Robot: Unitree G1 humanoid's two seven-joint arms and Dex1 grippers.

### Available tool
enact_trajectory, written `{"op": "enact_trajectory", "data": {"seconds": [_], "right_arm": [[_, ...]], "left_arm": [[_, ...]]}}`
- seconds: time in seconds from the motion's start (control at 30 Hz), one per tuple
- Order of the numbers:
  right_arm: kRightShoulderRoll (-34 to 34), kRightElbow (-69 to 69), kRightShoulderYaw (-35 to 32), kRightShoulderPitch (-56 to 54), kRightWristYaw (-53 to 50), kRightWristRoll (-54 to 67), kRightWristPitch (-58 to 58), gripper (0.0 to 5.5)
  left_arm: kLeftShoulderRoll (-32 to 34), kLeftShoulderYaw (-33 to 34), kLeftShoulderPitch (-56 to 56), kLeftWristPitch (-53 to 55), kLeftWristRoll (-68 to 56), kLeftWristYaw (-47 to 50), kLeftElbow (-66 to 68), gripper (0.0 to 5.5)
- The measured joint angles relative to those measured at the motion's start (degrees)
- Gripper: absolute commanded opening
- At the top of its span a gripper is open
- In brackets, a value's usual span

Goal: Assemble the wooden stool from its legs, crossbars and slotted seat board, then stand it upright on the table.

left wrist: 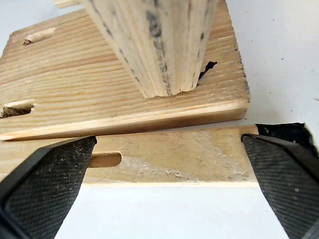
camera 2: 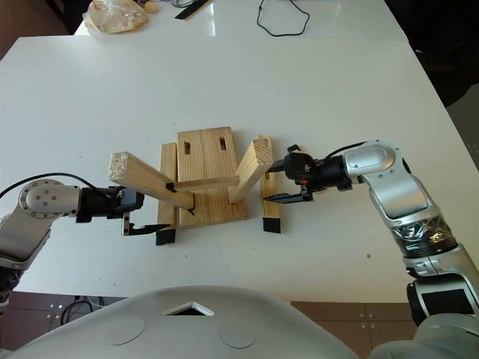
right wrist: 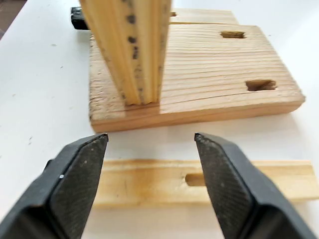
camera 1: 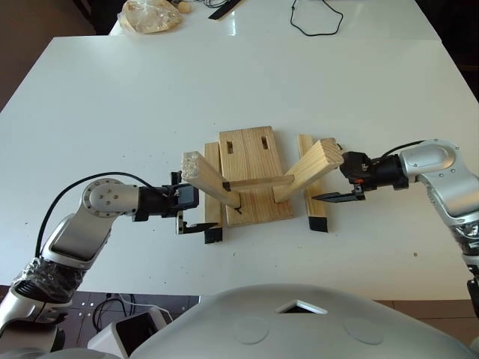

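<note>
The slotted seat board [camera 1: 258,153] lies flat at mid-table. Two legs stand in it, splayed apart: the left leg [camera 1: 203,173] and the right leg [camera 1: 313,166], joined by a crossbar [camera 1: 254,182]. A loose leg [camera 1: 212,196] with a black foot lies flat along the board's left edge, and another loose leg [camera 1: 312,196] lies along its right edge. My left gripper [camera 1: 188,206] is open, its fingers [left wrist: 45,186] spread along the left loose leg [left wrist: 169,159]. My right gripper [camera 2: 279,182] is open too, its fingers [right wrist: 234,184] spread over the right loose leg [right wrist: 159,181].
The white table [camera 1: 112,112] has wide free room around the stool parts. Far back sit a crumpled bag [camera 1: 152,15] and a black cable [camera 1: 314,22]. The table's front edge runs just below both arms.
</note>
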Motion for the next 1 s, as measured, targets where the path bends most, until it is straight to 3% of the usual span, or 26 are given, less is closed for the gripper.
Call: {"op": "enact_trajectory", "data": {"seconds": [0.2, 0.5, 1.0], "right_arm": [[5.3, 6.7, 2.5, -1.3, -2.4, -4.0, -1.5, 3.20], [7.4, 19.2, 2.4, -1.6, -1.8, -5.7, -8.9, 3.20], [-1.1, 21.9, -8.2, 6.3, -2.0, -2.8, -10.4, 3.20]], "left_arm": [[0.1, 0.1, -0.4, -1.4, -1.0, -1.2, 2.7, 5.40], [0.3, 1.1, -1.7, -5.9, -0.8, 0.3, 8.7, 5.40], [2.4, 8.0, 3.4, -9.2, -1.7, 3.6, 13.3, 5.40]]}}
